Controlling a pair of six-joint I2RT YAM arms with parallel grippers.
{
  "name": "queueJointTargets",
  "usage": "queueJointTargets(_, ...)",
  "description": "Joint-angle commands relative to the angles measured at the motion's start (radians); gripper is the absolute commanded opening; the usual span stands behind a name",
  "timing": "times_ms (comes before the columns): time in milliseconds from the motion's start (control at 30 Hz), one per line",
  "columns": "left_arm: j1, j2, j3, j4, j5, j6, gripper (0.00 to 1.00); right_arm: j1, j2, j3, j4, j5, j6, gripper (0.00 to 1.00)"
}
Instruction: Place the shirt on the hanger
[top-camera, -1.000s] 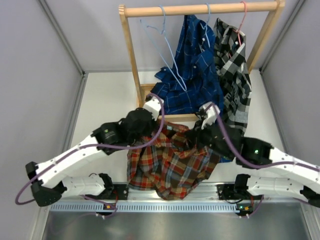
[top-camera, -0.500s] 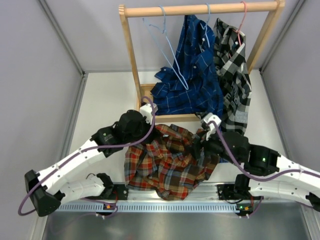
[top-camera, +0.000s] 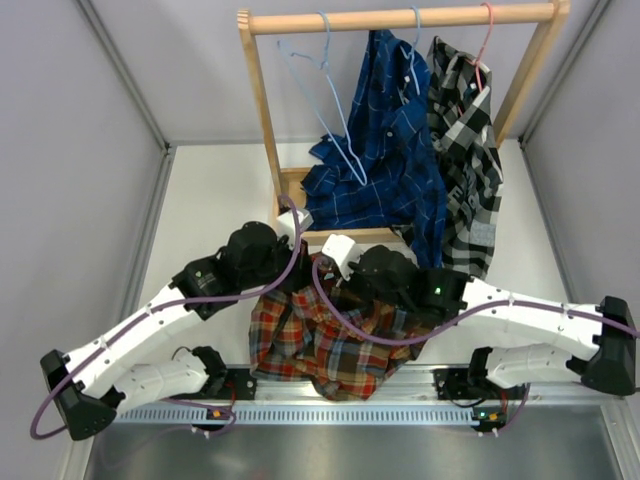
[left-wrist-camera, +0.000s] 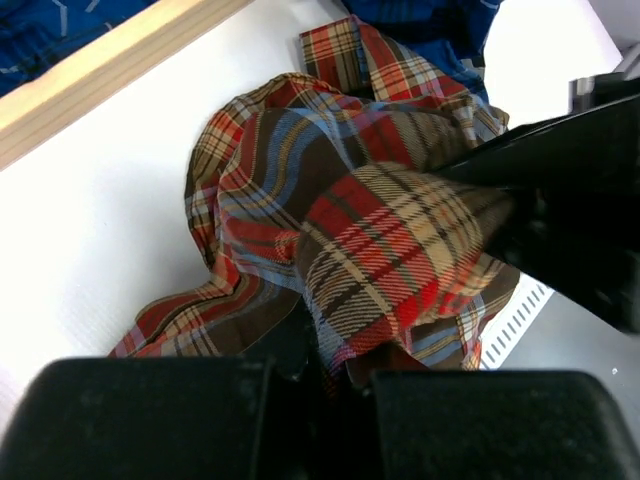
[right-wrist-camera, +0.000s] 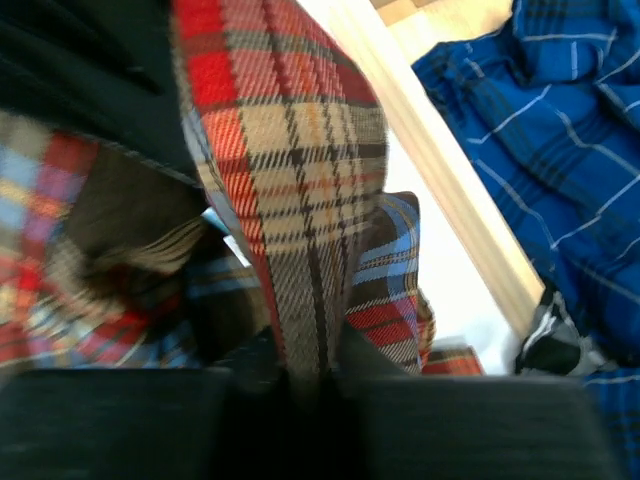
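Together, the left fingers and right fingers are gripping the shirt. The hanger is hanging on the far rail.

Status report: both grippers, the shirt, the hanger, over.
Left gripper, right gripper shut on shirt. Shirt bunched between them. Hanger bare on rail, navy shirt beside it.
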Motion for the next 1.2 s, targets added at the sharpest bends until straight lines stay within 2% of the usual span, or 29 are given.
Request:
queueJointTargets(0, 0.000, -0.035, 0.024, 0.038, -0.041, -0.005, 0.07, -0.034, 0.011, 0.055, 0.122, 0.040, -0.026, 0.00)
queueJointTargets(33, 0.000, -0.039, 0.035, -0.014, -0.099, -0.018, 0.48, -0.055, 0.008, 0.055, 0.119, 0.066, -0.011, 0.00)
queueJointTargets(67, 0.000, -0.048, 0.050, -0.042, -0.182, -0.029, 0.84, -0.068, -0.010, 0.051, 0.110, 0.087, 0.020, 0.00)
queueJointTargets(100, 0.000, -0.076, 0.054, -0.071, -0.326, -0.038, 0.98, -0.086, -0.024, 0.046, 0.098, 0.101, 0.038, 0.00)
queueJointTargets(200, -0.002, -0.151, 0.043, -0.171, -0.564, -0.123, 0.98, -0.209, -0.073, 0.031, 0.035, 0.062, 0.121, 0.00)
queueJointTargets(267, 0.000, -0.189, 0.017, -0.212, -0.601, -0.216, 0.98, -0.298, -0.122, 0.011, 0.026, -0.016, 0.164, 0.00)
queueJointTargets(433, 0.000, -0.266, -0.203, -0.212, -0.478, -0.440, 0.98, -0.368, -0.184, -0.005, -0.005, -0.087, 0.153, 0.00)
queueJointTargets(533, 0.000, -0.269, -0.302, -0.208, -0.419, -0.514, 0.97, -0.390, -0.187, 0.014, -0.029, -0.106, 0.144, 0.00)
queueJointTargets(633, 0.000, -0.332, -0.379, -0.171, -0.304, -0.523, 0.94, -0.413, -0.167, 0.026, -0.040, -0.112, 0.141, 0.00)
queueJointTargets(667, 0.000, -0.401, -0.394, -0.162, -0.246, -0.525, 0.94, -0.419, -0.161, 0.031, -0.042, -0.116, 0.143, 0.00)
queueJointTargets(800, -0.002, -0.592, -0.434, -0.134, -0.165, -0.531, 0.95, -0.456, -0.112, 0.070, -0.059, -0.136, 0.141, 0.00)
queueJointTargets(867, -0.002, -0.636, -0.440, -0.137, -0.164, -0.540, 0.98, -0.471, -0.084, 0.081, -0.059, -0.142, 0.149, 0.00)
queueJointTargets(967, -0.002, -0.616, -0.445, -0.136, -0.137, -0.537, 0.98, -0.485, -0.044, 0.106, -0.059, -0.156, 0.152, 0.00)
queueJointTargets(1033, -0.002, -0.538, -0.446, -0.136, -0.131, -0.534, 0.98, -0.496, -0.024, 0.129, -0.063, -0.150, 0.153, 0.00)
queueJointTargets(1067, -0.003, -0.512, -0.446, -0.134, -0.105, -0.534, 0.95, -0.502, -0.003, 0.146, -0.066, -0.149, 0.156, 0.00)
queueJointTargets(1167, -0.008, -0.450, -0.445, -0.136, -0.147, -0.543, 0.88, -0.534, 0.026, 0.169, -0.082, -0.156, 0.162, 0.00)
